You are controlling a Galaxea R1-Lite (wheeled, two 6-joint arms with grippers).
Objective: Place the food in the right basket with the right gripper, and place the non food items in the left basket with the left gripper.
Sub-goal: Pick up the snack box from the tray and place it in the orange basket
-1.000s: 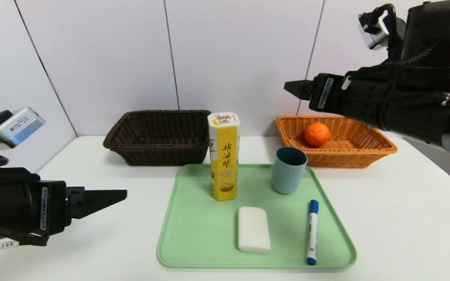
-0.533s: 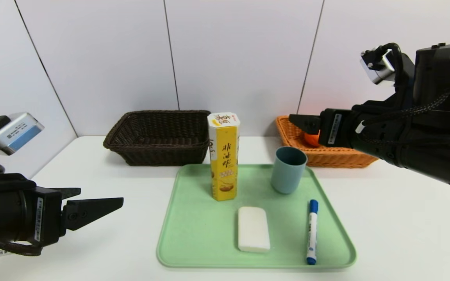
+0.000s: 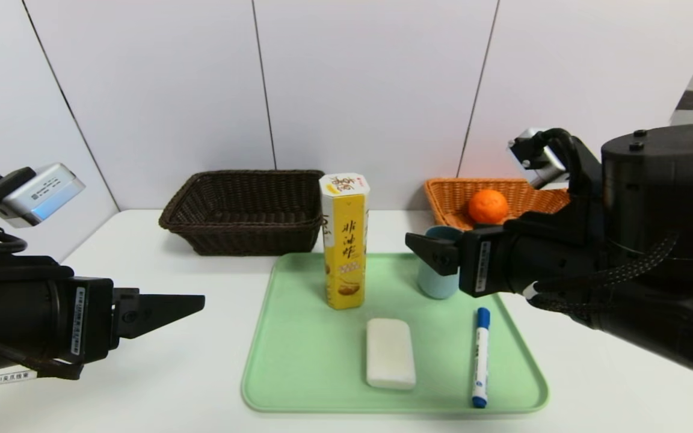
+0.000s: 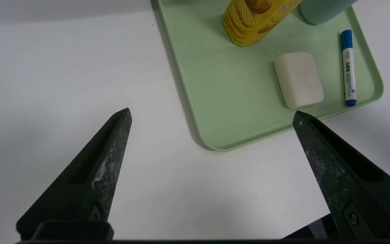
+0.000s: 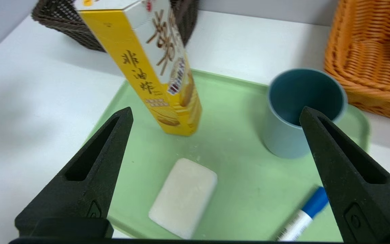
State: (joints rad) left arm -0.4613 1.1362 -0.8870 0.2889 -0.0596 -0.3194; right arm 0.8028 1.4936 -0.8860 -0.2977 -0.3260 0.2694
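Right gripper (image 5: 216, 110), jaws apart, has dropped from above the orange basket (image 3: 521, 201) to near the yellow box (image 3: 348, 246), likely the next food. Left gripper (image 4: 212, 110) spread wide beside the tray (image 3: 298, 385).

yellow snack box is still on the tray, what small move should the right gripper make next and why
Probably ease the open right gripper toward the yellow box, lining its fingers up on either side. The box looks like food, stands upright on the green tray, and belongs in the orange basket, where the orange lies.
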